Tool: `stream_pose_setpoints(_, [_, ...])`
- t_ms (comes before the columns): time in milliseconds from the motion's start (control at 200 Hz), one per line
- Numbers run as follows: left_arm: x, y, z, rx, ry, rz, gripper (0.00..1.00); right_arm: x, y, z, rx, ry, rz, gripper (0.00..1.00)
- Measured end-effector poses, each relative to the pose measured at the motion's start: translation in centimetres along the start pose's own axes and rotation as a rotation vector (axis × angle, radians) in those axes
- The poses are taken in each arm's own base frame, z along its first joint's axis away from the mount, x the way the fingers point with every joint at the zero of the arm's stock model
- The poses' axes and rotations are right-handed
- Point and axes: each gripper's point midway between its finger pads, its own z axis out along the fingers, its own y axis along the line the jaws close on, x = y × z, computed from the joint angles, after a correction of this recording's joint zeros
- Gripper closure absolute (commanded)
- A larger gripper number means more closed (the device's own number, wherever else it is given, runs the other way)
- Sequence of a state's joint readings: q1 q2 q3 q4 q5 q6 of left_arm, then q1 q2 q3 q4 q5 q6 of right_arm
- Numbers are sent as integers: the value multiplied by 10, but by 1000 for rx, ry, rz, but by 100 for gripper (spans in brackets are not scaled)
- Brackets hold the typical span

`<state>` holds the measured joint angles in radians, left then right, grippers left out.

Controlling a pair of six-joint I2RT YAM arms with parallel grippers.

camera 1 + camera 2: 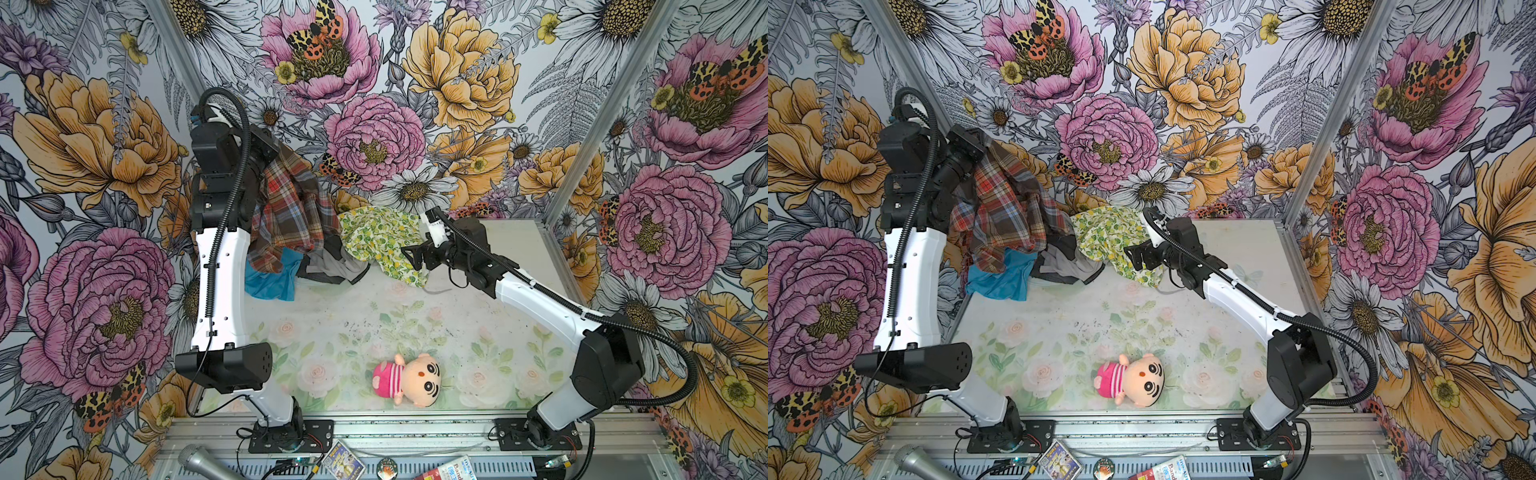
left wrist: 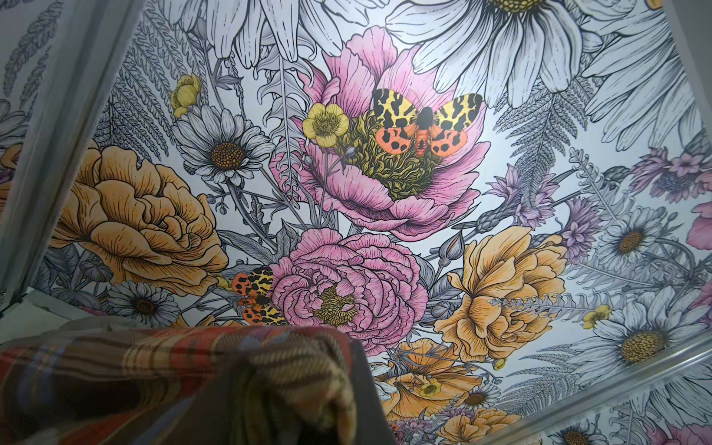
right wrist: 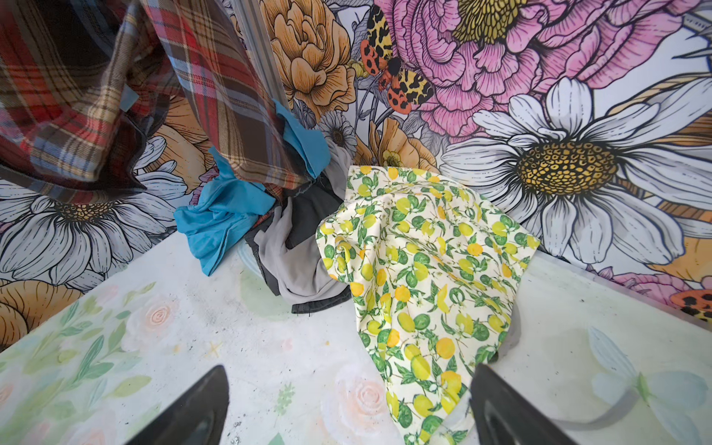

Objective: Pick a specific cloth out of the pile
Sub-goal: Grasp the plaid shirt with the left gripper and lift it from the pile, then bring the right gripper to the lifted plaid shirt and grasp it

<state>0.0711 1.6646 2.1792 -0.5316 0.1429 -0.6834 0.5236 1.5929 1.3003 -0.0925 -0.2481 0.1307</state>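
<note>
Above pile [image 1: 332,264], left gripper [image 1: 272,151] apparently pinching cloth [image 1: 286,208] (hanging down); right gripper [image 1: 412,254] spread wide nearby.

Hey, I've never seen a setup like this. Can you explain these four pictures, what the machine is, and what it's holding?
It is a robot: a left arm and a right arm mounted at the front of a table, each ending in a claw. Two pictures look down from overhead and are nearly identical. The other two come from cameras on the wrists. At the back lies a pile of fabrics: a blue cloth, grey and dark pieces, and a lemon-print cloth. A plush doll lies near the front. The left claw is shut on a plaid cloth, lifted high, its lower end hanging down to the pile. The right claw is open, gripping nothing, at the lemon-print cloth's edge.
</note>
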Motion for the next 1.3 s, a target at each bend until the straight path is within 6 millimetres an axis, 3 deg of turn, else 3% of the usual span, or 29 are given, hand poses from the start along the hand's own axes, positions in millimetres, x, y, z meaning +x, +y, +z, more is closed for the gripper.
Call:
stream_pose_setpoints(395, [68,-42,16,127,177,-9,100,-47,9,9,-67,-136,32,1])
stream_pose_setpoints(655, [144,-60,18,209,380,-22,100,-65,31,20,-159,-210,46,0])
stream_pose_setpoints(850, [190,-76,4,272,507,-19,100,-72,43,21,-209,-249,38,0])
stream_pose_setpoints(1066, [215,-94,-15,321,577,-19,100,-77,55,27,-236,-287,20,0])
stream_pose_setpoints(1301, [229,-117,-42,393,627,-4,100,-63,57,47,-246,-272,9,0])
